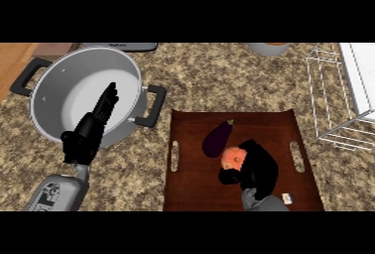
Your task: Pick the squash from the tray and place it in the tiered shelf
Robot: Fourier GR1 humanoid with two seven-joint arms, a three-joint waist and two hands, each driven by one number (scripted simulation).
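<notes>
The right hand [256, 166] curls round the squash [233, 157] on the tray [192, 193]. It should lift straight, avoiding the eggplant [217, 139]. The left hand [92, 131] rests spread.

Brown tray [192, 193], purple eggplant [215, 140], orange squash [233, 156], grey pot [51, 94], speckled counter [219, 79].

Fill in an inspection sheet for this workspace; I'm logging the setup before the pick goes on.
Surface: speckled counter, wood strip at far left.
Job's things: orange squash on brown tray, partly under right robot hand; white wire shelf at right.
Clutter: purple eggplant on tray beside squash; grey pot at left; grey objects at the far edge, unclear.
Robot hands: right curled round squash; left robot hand open, fingers straight, over the pot.
Cables: nothing seen.
Surroundings: nothing seen.
</notes>
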